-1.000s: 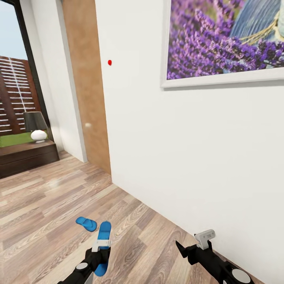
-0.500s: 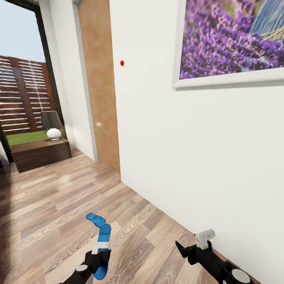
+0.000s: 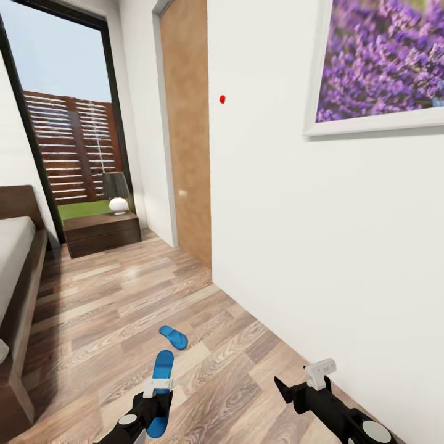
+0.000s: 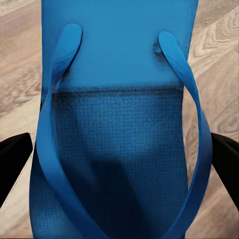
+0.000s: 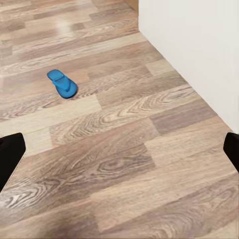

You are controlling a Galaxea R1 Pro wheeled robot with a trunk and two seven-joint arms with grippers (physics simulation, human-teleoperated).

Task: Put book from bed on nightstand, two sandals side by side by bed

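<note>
The bed stands at the room's left, a nightstand beyond it by the window. The left tool grips one sandal lengthwise, heel forward, likely for carrying to the bedside. The other sandal, bright blue and flat, lies on the floor just ahead. The right tool hangs wide, carrying nothing.

Domestic bedroom interior. Evidence: a low bed with pale mattress and dark wooden frame; a dark wooden nightstand carrying a small lamp with a dark shade; wood-plank floor; white walls; a framed lavender picture; a wooden door; a tall dark-framed window facing grass and a slatted fence; a blue sandal lying on the floor.
</note>
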